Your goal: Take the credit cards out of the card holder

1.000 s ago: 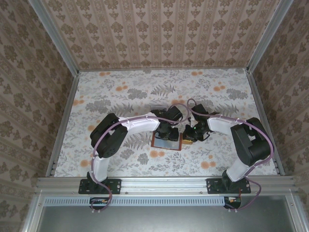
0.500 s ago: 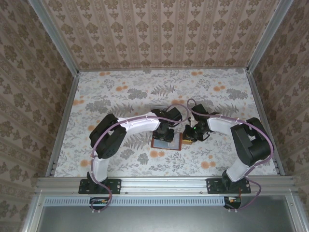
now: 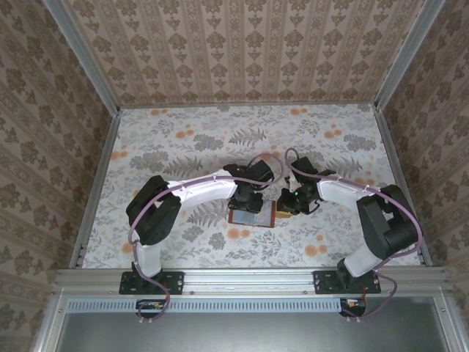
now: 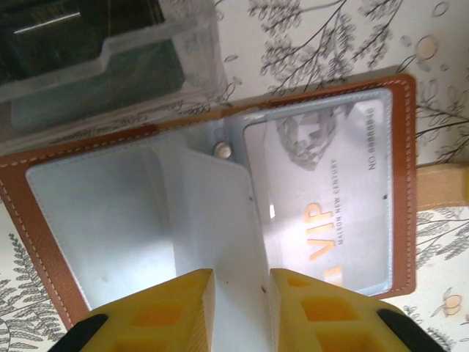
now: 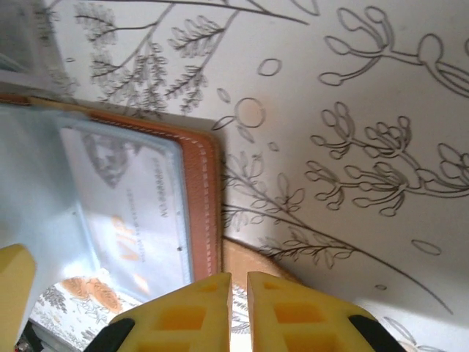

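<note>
Card holder (image 3: 252, 214) lies open, central on the desk (image 3: 176, 139), silver card (image 4: 322, 198) pocketed. Left fingers (image 4: 165, 312), narrowly apart, straddle its grey flap (image 4: 212, 213); right fingers (image 5: 183, 315), nearly together, sit at the strap tab (image 5: 253, 264). Pin leather, draw card out flat.

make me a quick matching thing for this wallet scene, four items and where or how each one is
Things:
1 card holder
2 vip card
3 clear tray
4 strap

States:
a tan, sticks out past the holder's edge
b has something dark inside it
c lies open, grey inside facing up
d sits behind a clear window pocket

Pairs: 1-c, 2-d, 3-b, 4-a
</note>
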You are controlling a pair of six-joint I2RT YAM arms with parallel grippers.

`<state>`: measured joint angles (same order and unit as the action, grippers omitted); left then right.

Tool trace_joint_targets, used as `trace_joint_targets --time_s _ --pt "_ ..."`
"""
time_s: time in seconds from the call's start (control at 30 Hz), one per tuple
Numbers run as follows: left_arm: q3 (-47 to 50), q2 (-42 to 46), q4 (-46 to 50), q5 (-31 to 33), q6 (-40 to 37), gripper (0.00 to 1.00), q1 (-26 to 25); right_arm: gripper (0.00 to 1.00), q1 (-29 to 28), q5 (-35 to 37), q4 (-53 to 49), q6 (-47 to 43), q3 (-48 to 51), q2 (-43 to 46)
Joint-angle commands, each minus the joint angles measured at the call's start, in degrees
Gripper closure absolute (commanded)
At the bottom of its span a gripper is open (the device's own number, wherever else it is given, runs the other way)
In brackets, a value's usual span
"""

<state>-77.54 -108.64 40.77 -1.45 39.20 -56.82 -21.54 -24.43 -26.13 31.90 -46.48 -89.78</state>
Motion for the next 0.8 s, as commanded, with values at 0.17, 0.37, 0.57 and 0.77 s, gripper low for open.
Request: trace_joint_targets --time_s 0.17,0.37,0.57,0.77 --pt "7.1 3.6 -0.2 2.1 0.6 0.75 2.1 0.83 -3.3 -2.2 -2.6 2.8 -2.6 3.0" --pt "11.5 8.2 -1.2 2.6 1.3 0.73 2.9 0.83 -5.8 -1.8 -2.3 3.9 -3.9 1.9" --pt "14.6 9.4 -2.5 0.3 2.1 0.78 2.8 0.84 -7.6 -2.0 -1.7 4.3 -5.3 0.1" --pt "17.5 11.1 -2.7 0.2 4.0 0.76 1.8 0.83 -9.5 -3.0 0.4 5.0 -5.9 -1.8"
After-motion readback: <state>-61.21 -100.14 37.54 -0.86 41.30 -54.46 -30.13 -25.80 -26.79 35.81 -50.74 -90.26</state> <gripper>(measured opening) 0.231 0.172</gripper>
